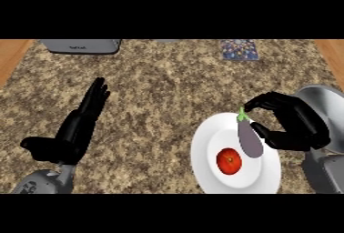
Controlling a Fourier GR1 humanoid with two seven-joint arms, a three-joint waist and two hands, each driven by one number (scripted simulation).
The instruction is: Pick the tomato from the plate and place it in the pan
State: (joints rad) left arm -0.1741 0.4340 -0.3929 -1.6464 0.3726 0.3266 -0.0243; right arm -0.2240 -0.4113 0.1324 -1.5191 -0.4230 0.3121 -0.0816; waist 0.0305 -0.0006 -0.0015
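Note:
A red tomato (229,161) lies on the white plate (205,154) at the lower right. A purple eggplant (250,137) with a green stem lies beside it, toward the plate's right side. My right hand (295,125) hovers over the plate's right rim with its fingers curved. A fingertip sits at the eggplant's stem and the thumb is by its side; the eggplant is not between them. The hand is apart from the tomato. The grey pan (322,96) shows at the right edge, partly hidden behind this hand. My left hand (82,125) rests open at the left, fingers up.
A grey appliance (80,45) stands at the counter's far edge on the left. A blue patterned item (239,49) lies at the far edge toward the right. Wooden strips border the speckled counter (161,91) on both sides.

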